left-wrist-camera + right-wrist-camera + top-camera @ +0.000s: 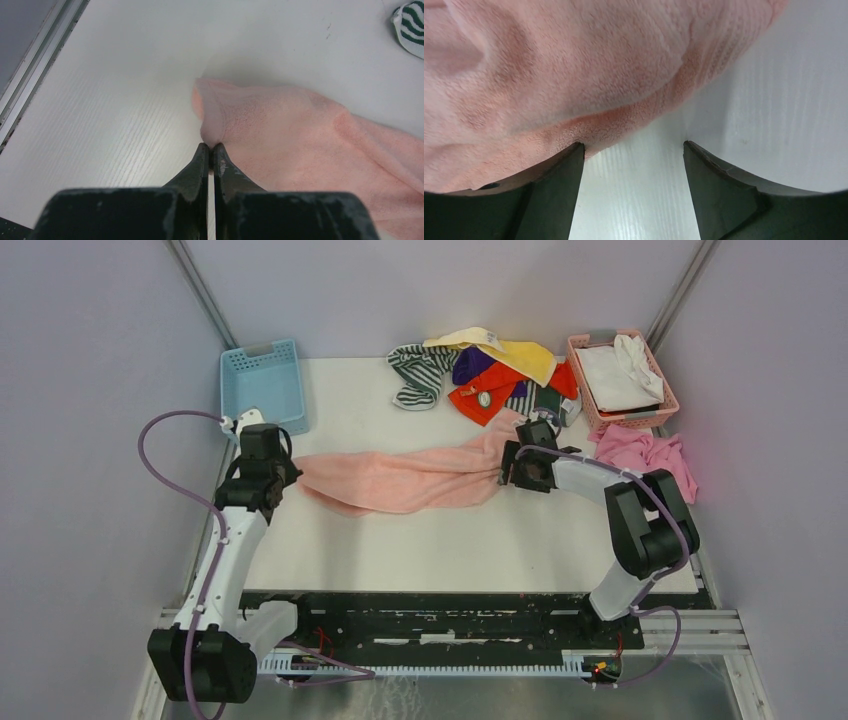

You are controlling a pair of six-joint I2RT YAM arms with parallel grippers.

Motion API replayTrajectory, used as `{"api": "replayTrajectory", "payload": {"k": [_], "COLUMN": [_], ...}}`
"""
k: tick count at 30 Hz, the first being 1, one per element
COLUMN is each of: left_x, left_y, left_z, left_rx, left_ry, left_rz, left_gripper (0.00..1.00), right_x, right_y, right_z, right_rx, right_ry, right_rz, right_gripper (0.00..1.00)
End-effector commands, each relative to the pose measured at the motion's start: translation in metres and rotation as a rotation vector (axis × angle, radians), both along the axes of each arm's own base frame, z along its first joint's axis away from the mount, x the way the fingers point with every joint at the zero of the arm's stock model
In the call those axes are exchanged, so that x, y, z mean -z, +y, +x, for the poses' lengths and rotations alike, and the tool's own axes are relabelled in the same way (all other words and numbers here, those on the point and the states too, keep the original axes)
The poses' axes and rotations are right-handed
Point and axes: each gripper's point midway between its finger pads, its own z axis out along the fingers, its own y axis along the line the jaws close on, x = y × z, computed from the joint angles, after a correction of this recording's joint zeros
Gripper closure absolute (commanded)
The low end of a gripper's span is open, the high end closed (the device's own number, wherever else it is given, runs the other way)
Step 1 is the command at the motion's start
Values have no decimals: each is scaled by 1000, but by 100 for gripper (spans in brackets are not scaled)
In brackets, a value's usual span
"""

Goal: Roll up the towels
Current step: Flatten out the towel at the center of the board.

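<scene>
Crosswise mid-frame: pink towel (400, 480), long axis left-right; left gripper (210, 152) clamped on its left tip, right gripper (634, 150) spread at right end.

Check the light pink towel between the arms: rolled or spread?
Spread out, unrolled: the light pink towel lies as a long bunched strip across the table, no coil at either end.
</scene>
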Motion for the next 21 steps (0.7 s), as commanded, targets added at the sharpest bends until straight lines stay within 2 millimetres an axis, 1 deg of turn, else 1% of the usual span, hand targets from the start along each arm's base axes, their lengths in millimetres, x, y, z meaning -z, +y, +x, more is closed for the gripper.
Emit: {"api": "replayTrajectory", "payload": {"k": [1, 7, 10, 13, 15, 16, 17, 19, 20, 21], "left_x": [-18, -23, -26, -31, -35, -38, -43, -53, -63, -72], "left_y": [-1, 0, -1, -1, 0, 0, 0, 4, 8, 12], "left_z": [10, 10, 11, 13, 14, 15, 16, 17, 19, 19], "left_rx": [35, 32, 36, 37, 33, 30, 29, 10, -4, -22], "left_ry": [-83, -102, -111, -123, -133, -139, -149, -167, -183, -196], "left_rz": [22, 28, 23, 22, 24, 25, 26, 39, 52, 69], "left_gripper": [97, 97, 97, 97, 97, 97, 97, 97, 97, 97], "right_x": [-3, 7, 9, 4, 0, -3, -7, -17, -27, -37], "right_y": [19, 22, 25, 31, 35, 36, 37, 32, 27, 21], "right_z": [25, 32, 39, 50, 60, 64, 68, 71, 72, 70], "right_rx": [17, 7, -9, -31, -40, -46, -55, -65, -62, -61], "right_ry": [-39, -27, -41, -68, -93, -99, -105, -109, -119, -121], "right_rz": [90, 89, 86, 100, 107, 105, 96, 62, 35, 0], "right_gripper": [20, 27, 34, 42, 52, 59, 70, 86, 94, 99]}}
